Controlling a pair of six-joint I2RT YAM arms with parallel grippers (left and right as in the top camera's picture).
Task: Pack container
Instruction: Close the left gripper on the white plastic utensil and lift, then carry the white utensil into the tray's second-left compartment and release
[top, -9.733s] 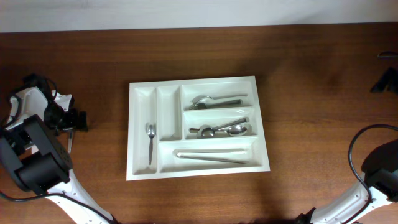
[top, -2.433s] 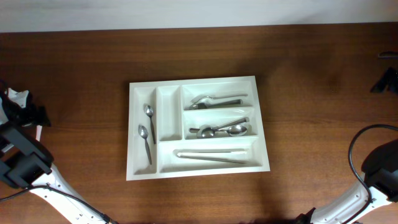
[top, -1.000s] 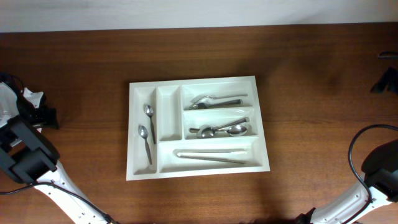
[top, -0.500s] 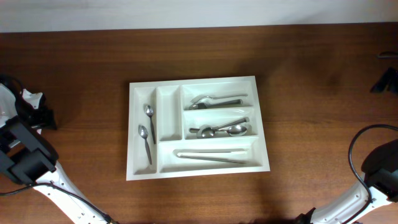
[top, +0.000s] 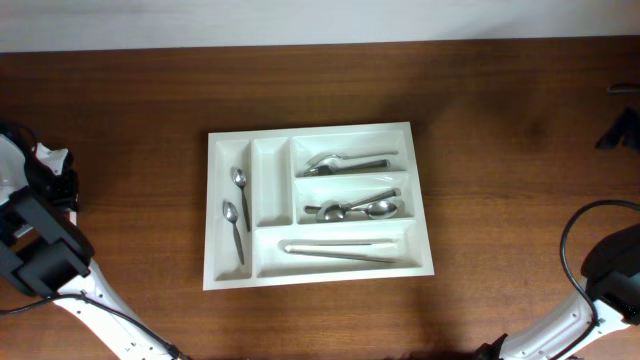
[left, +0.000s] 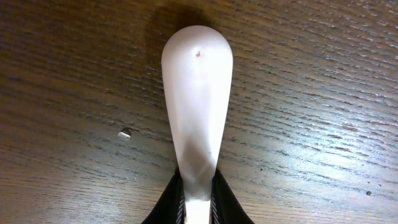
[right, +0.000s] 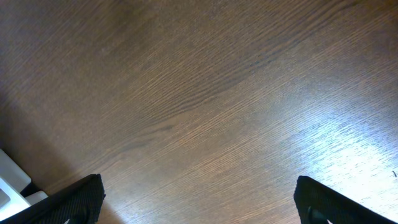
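Note:
The container (top: 310, 130) is a large white cutlery tray in the middle of the table. Its far-left narrow compartment holds two metal spoons (top: 238, 215), and its three wide compartments hold metal cutlery (top: 345, 161) and long utensils (top: 340, 247). My left gripper (left: 198, 194) is at the table's far left edge (top: 62, 190), well away from the tray. It is shut on a white plastic utensil (left: 196, 93) that lies on the wood, its rounded end pointing away from the fingers. My right gripper (right: 199, 199) stands open over bare wood with nothing between its fingers.
A small pale crumb (left: 125, 132) lies on the wood beside the white utensil. The dark shape at the far right edge is my right gripper, held above the table. A white corner (right: 12, 177) shows at the lower left of the right wrist view.
My left gripper has closed on the white utensil at the table's left edge. A second spoon has joined the first in the far-left compartment. The right arm has not moved.

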